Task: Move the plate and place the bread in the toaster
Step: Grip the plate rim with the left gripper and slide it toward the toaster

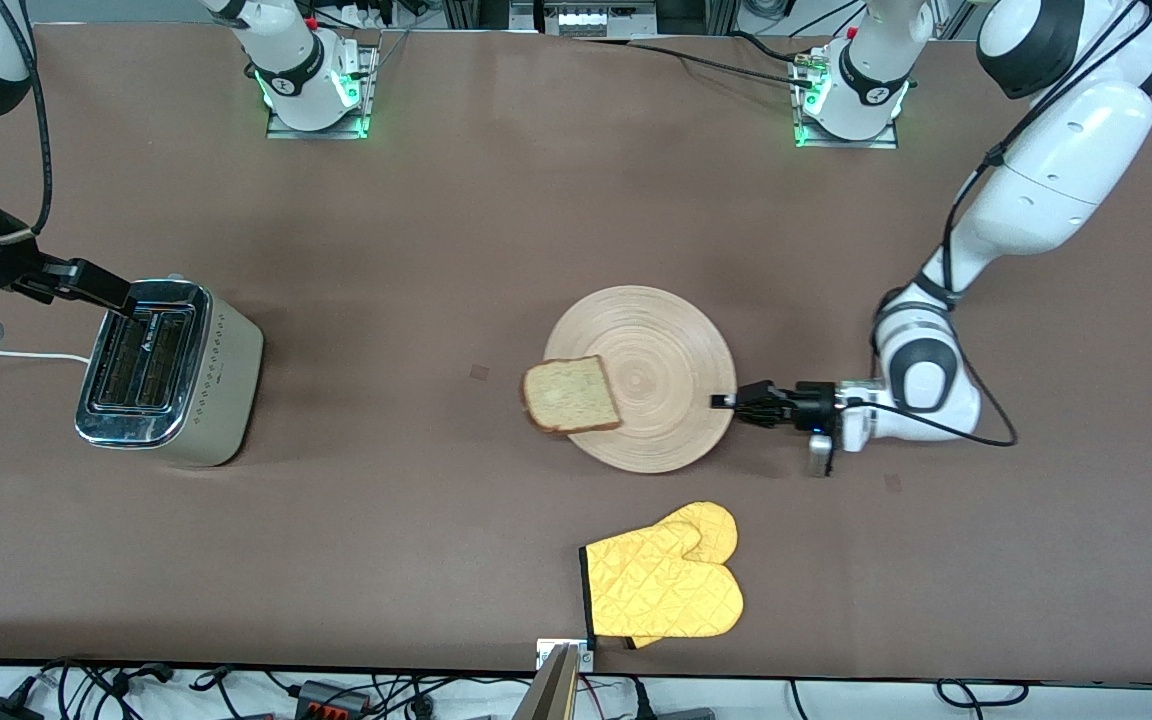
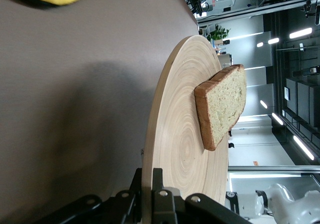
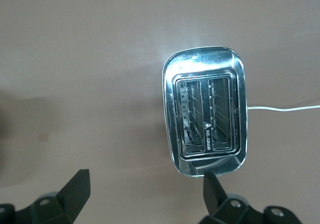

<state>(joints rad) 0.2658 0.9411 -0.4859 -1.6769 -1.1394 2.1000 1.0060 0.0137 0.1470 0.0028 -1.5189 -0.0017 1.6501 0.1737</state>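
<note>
Wooden, stiff plate (image 1: 666, 400) is held above mid-tabletop, its rim pinched by the left gripper (image 1: 731, 402); soft, crumbly bread (image 1: 570, 395) overhangs, liable to slide; right gripper (image 3: 145, 194) gapes empty above the toaster (image 1: 171, 375).

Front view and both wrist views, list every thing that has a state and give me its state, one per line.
plate: held above the table, rim gripped
bread: lying on the plate, overhanging its rim
toaster: upright, both slots empty
oven mitt: lying flat, untouched
left gripper: shut on the plate's rim
right gripper: open, over the toaster
</note>
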